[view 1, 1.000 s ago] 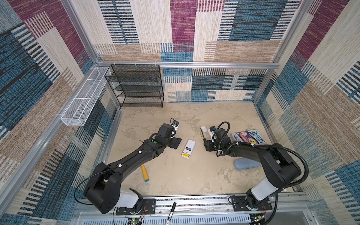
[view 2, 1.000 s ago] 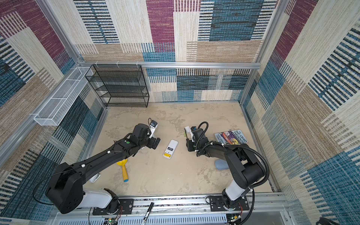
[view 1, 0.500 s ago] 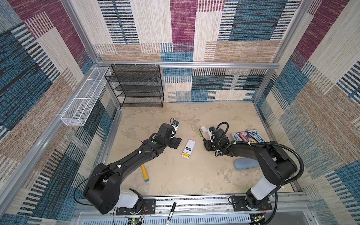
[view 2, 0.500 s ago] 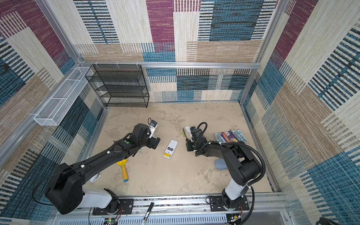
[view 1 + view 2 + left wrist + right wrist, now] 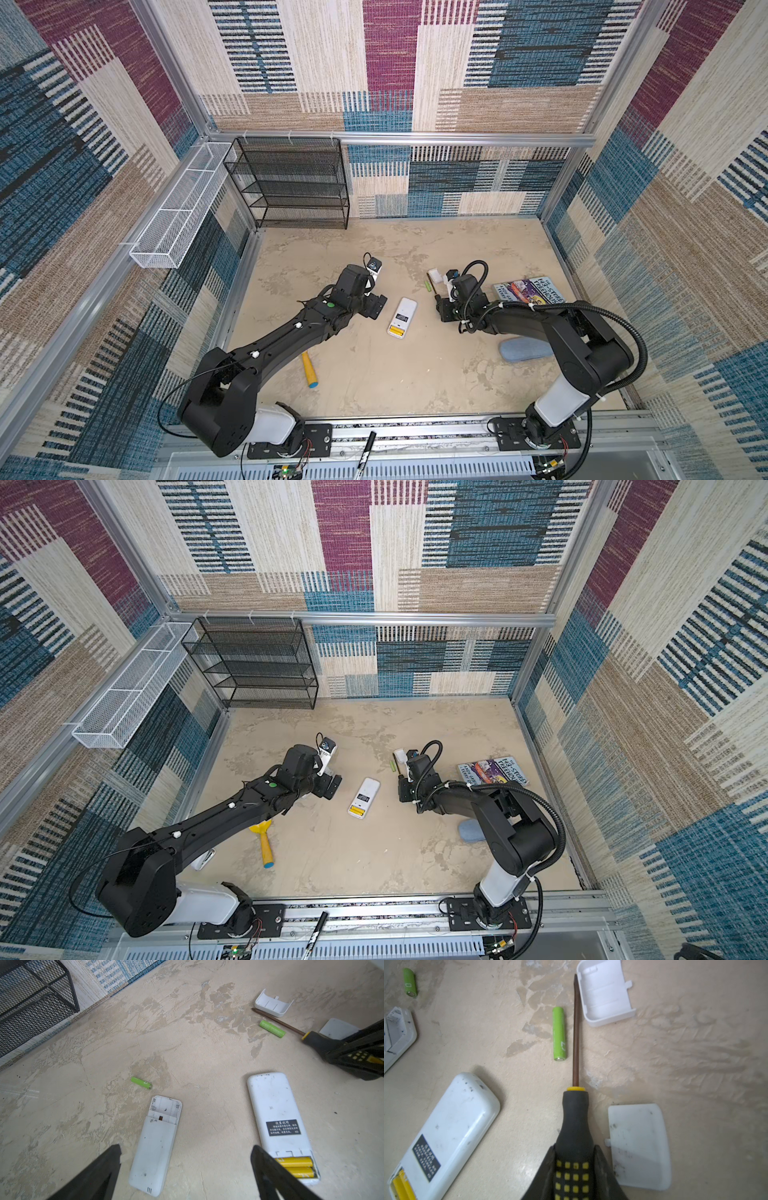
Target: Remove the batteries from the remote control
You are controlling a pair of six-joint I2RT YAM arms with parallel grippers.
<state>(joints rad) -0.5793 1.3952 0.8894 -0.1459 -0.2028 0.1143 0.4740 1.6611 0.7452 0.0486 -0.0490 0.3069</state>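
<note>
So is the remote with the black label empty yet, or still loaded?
Still loaded. Two yellow batteries lie side by side in the open bay of the labelled remote.

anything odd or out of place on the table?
Nothing damaged, just clutter: one green battery beside the screwdriver shaft, second green battery by the empty remote, curved cover and flat cover off. The other remote holds two yellow batteries. Right gripper grips the screwdriver handle.
</note>
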